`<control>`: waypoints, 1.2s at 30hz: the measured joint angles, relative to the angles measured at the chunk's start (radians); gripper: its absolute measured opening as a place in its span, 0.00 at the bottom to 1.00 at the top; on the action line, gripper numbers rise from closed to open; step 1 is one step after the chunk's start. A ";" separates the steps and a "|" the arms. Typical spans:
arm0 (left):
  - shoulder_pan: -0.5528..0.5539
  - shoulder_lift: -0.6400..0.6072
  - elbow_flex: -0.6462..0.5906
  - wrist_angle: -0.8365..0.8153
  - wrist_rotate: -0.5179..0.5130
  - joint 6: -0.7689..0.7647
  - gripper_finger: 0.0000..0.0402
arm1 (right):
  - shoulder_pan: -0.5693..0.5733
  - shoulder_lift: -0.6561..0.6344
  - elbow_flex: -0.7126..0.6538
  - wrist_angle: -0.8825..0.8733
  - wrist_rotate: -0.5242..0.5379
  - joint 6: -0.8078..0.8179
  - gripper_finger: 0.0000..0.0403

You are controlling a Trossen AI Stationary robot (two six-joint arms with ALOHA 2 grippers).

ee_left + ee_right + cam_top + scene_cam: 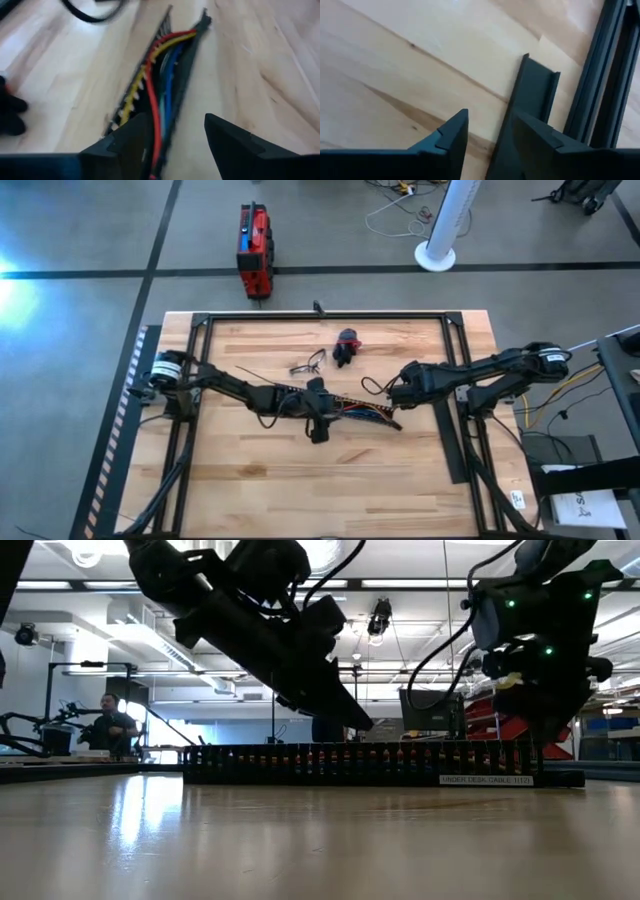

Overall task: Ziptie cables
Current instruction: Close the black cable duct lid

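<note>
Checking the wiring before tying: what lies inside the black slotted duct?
Red, yellow and blue cables run along inside the duct. The left gripper, open, hangs over its near end, hiding what lies below it.

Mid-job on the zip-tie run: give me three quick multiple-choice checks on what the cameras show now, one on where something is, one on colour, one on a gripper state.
1. Where do the cables lie?
A. Inside the slotted black duct
B. Loose on the floor
C. Draped over the red case

2. Which colours show among the cables in the left wrist view?
A. Only black
B. Red, yellow and blue
C. Orange and purple

3. How does the left gripper stand?
A. Shut on the cables
B. Open, over the duct
C. Out of view

Answers: 1 A, the wires run along the channel between the duct's walls. 2 B, a red, a yellow and a blue strand show side by side. 3 B, a clear gap separates the two fingers, with the duct passing beneath them. The right gripper waits open above the flat black strip by the table frame.
</note>
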 joint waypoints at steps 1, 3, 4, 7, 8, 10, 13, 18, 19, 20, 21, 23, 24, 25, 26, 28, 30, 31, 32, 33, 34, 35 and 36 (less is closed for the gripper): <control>0.000 0.000 -0.001 -0.002 0.003 0.001 0.46 | -0.001 -0.007 0.000 0.001 0.001 -0.003 0.35; 0.001 0.000 -0.002 0.000 0.003 0.000 0.43 | -0.002 -0.023 -0.001 0.001 0.009 -0.005 0.37; 0.003 0.000 -0.006 0.001 0.001 0.000 0.42 | -0.002 -0.030 -0.001 0.007 0.008 -0.006 0.38; 0.013 0.000 -0.021 -0.011 -0.004 -0.001 0.37 | -0.001 -0.042 -0.001 0.016 0.010 -0.006 0.40; 0.016 0.000 -0.026 -0.011 -0.004 -0.001 0.35 | -0.001 -0.043 0.000 0.019 0.010 -0.006 0.41; 0.023 0.000 -0.033 -0.017 -0.005 -0.002 0.31 | -0.001 -0.043 0.000 0.030 0.010 -0.008 0.41; 0.026 0.000 -0.044 -0.037 -0.005 -0.002 0.25 | -0.001 -0.044 0.000 0.044 0.010 -0.020 0.40; 0.030 0.000 -0.055 -0.041 -0.005 0.013 0.15 | -0.001 -0.045 -0.001 0.083 0.009 -0.055 0.38; 0.036 0.000 -0.058 -0.039 -0.003 0.020 0.14 | -0.001 -0.045 0.000 0.092 0.009 -0.059 0.37; 0.041 0.003 -0.061 -0.035 -0.004 0.024 0.12 | -0.001 -0.045 0.000 0.096 0.009 -0.060 0.37; 0.048 0.006 -0.065 -0.030 -0.005 0.025 0.11 | 0.000 -0.045 -0.001 0.096 0.009 -0.062 0.37; 0.059 0.006 -0.074 -0.027 -0.006 0.021 0.09 | -0.001 -0.044 -0.001 0.113 0.009 -0.076 0.36; 0.063 0.006 -0.080 -0.026 -0.007 0.017 0.08 | -0.001 -0.044 -0.001 0.117 0.009 -0.093 0.36; 0.066 0.006 -0.087 -0.026 -0.008 0.009 0.07 | 0.000 -0.044 -0.001 0.119 0.009 -0.115 0.36; 0.068 0.006 -0.097 -0.029 -0.008 0.003 0.05 | 0.000 -0.044 0.000 0.124 0.008 -0.138 0.36; 0.069 -0.007 -0.112 -0.052 -0.011 -0.006 0.03 | 0.000 -0.044 0.000 0.147 0.008 -0.188 0.36; 0.069 -0.024 -0.117 -0.092 -0.013 -0.015 0.01 | 0.000 -0.044 -0.001 0.160 0.007 -0.234 0.36; 0.069 -0.033 -0.116 -0.120 -0.013 -0.021 0.02 | 0.000 -0.044 0.000 0.167 0.003 -0.246 0.36; 0.068 -0.044 -0.116 -0.155 -0.012 -0.028 0.02 | 0.000 -0.044 0.001 0.167 0.000 -0.260 0.35; 0.066 -0.057 -0.116 -0.193 -0.012 -0.034 0.02 | 0.000 -0.044 0.001 0.167 -0.003 -0.261 0.35; 0.064 -0.070 -0.116 -0.232 -0.011 -0.038 0.03 | 0.000 -0.044 0.002 0.167 -0.014 -0.253 0.34; 0.059 -0.086 -0.116 -0.277 -0.009 -0.047 0.03 | 0.000 -0.045 0.002 0.166 -0.022 -0.229 0.33; 0.055 -0.101 -0.117 -0.321 -0.006 -0.055 0.02 | 0.000 -0.046 0.002 0.164 -0.026 -0.196 0.33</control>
